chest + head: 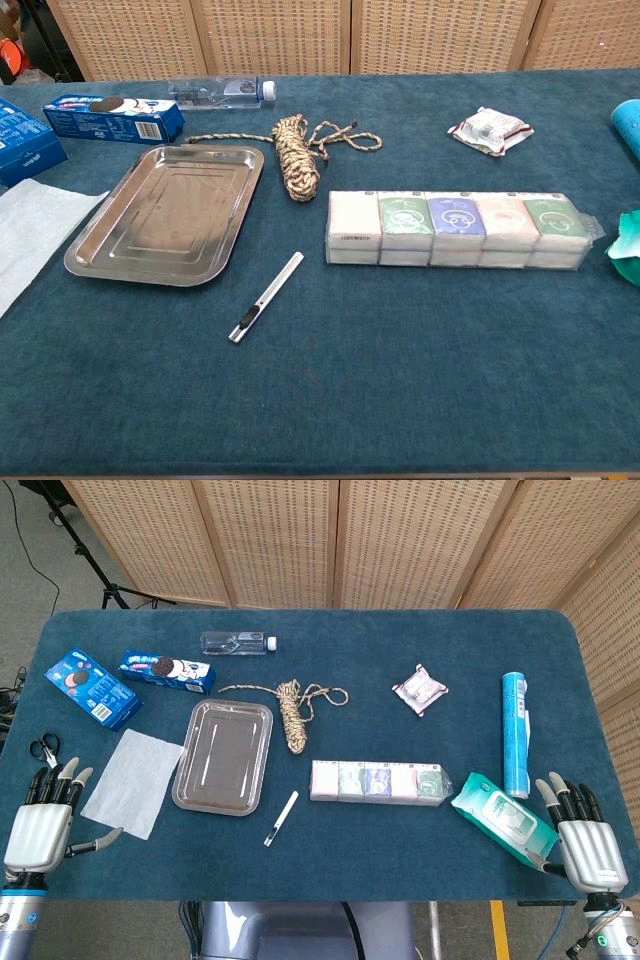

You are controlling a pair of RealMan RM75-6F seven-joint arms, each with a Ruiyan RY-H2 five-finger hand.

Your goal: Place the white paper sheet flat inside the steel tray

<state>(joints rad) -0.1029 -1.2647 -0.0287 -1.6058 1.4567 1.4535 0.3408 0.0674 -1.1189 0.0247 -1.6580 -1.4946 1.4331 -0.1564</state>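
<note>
**Paper sheet lies just ahead of the left hand, beside the tray's left rim**

Paper first: the white paper sheet lies flat on the tabletop near the left edge, toward the front-left corner. We note it is not square to the table; its long axis runs from front-left to back-right, tilted a little, with its back-right corner coming close to the steel tray. The chest view shows only the sheet's right portion, and a narrow strip of blue cloth between it and the tray, so we judge them apart, not overlapping. The tray sits just to the right of the sheet, long axis front to back, nothing inside it.

Left hand hovers at the front-left corner, palm down, fingers spread and pointing toward the back edge, holding nothing. Its thumb tip appears to reach over the sheet's front corner; we cannot tell whether it touches. The sheet lies ahead and slightly right of this hand.

Right hand is at the front-right corner, also spread and holding nothing, its fingers next to a green wipes pack. It is well apart from the sheet, with the tray and a row of tissue packs between.

Judgement: the left hand is plainly nearer; the move is a short carry rightward into the tray. A thin flat sheet will likely be hard to lift off cloth.
</note>
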